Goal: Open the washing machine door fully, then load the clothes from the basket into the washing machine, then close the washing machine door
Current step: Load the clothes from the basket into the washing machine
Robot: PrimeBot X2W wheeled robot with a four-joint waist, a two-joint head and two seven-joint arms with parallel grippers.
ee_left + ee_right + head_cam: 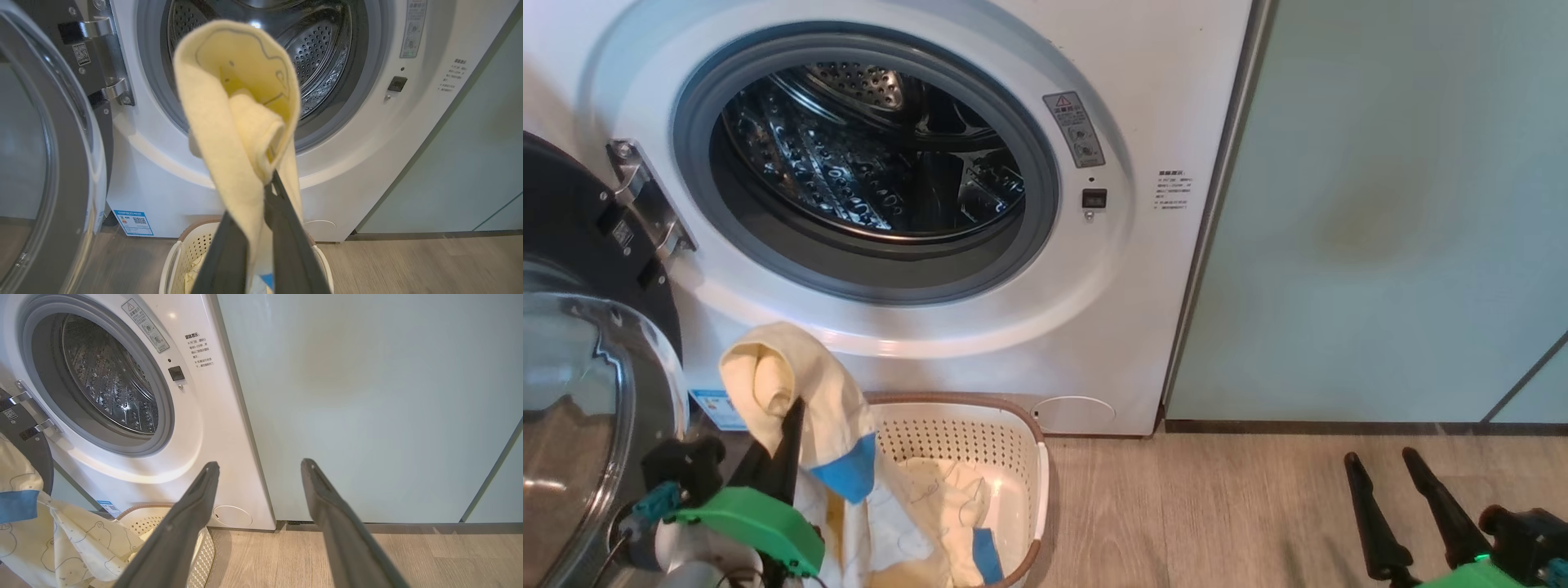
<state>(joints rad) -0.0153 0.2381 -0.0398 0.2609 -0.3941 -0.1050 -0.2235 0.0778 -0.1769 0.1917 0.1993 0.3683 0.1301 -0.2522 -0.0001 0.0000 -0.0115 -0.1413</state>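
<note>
Clothes [768, 367], cream with blue patch, hang pinched in left tool [270, 181]; right tool [260, 464] spread.

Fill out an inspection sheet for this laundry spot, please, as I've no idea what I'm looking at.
Surface: wood-look floor under the basket.
Job's things: washing machine door swung open; washing machine drum looks empty; clothes partly lifted, rest in basket.
Clutter: nothing seen.
Grippers: left gripper shut on clothes; right gripper open, empty.
Cables: thin wire at left wrist.
Surroundings: pale green cabinet at right.
</note>
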